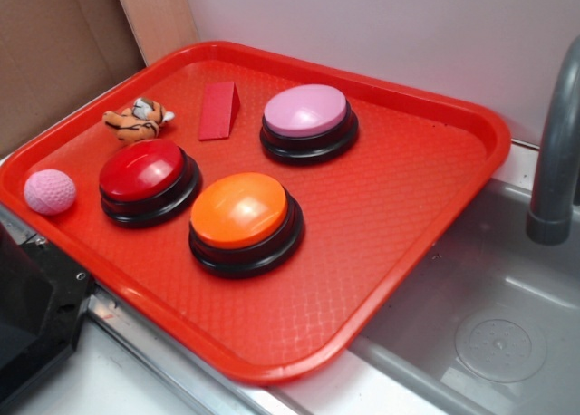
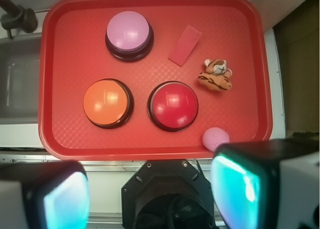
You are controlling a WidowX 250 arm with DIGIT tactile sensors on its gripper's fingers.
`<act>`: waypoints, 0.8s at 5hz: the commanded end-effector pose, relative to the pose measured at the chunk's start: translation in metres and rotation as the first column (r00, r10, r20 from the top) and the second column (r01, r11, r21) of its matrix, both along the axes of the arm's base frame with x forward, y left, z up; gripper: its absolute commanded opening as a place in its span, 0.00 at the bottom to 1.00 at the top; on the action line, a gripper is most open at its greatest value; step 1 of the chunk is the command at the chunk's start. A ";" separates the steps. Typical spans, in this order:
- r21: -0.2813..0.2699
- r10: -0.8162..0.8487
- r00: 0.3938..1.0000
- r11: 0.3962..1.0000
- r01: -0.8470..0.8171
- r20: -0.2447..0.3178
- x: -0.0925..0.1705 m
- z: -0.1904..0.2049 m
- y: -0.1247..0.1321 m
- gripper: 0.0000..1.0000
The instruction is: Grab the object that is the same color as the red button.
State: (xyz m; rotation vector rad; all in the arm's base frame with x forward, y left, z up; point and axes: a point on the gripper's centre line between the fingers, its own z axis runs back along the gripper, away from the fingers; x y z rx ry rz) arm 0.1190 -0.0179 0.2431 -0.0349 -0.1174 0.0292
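Observation:
The small matte red wedge block (image 1: pixel 219 110) lies on the red tray (image 1: pixel 408 207) near its far side, between the tiger toy and the pink button; it also shows in the wrist view (image 2: pixel 184 45). The red button (image 1: pixel 145 175) with its glossy dark-red dome and black base stands at the tray's left front, and shows in the wrist view (image 2: pixel 173 105). My gripper (image 2: pixel 150 196) is open and empty, high above the tray's near edge, well apart from the wedge. Its fingers (image 2: pixel 250 189) frame the bottom of the wrist view.
An orange-topped button (image 1: pixel 243 220) and a pink-topped button (image 1: pixel 308 120) stand on the tray. A striped tiger toy (image 1: pixel 138 120) and a pink ball (image 1: pixel 49 191) lie at the left. A grey sink (image 1: pixel 489 324) with a faucet (image 1: pixel 553 152) is at the right. The robot's black base (image 1: pixel 36 324) is at the lower left.

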 end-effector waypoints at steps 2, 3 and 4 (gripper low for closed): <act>-0.093 0.147 0.989 0.985 -0.146 0.002 0.022 -0.015 0.010 1.00; -0.146 0.387 0.921 0.914 -0.378 0.040 0.046 -0.038 0.025 1.00; -0.141 0.492 0.870 0.864 -0.484 0.034 0.069 -0.061 0.037 1.00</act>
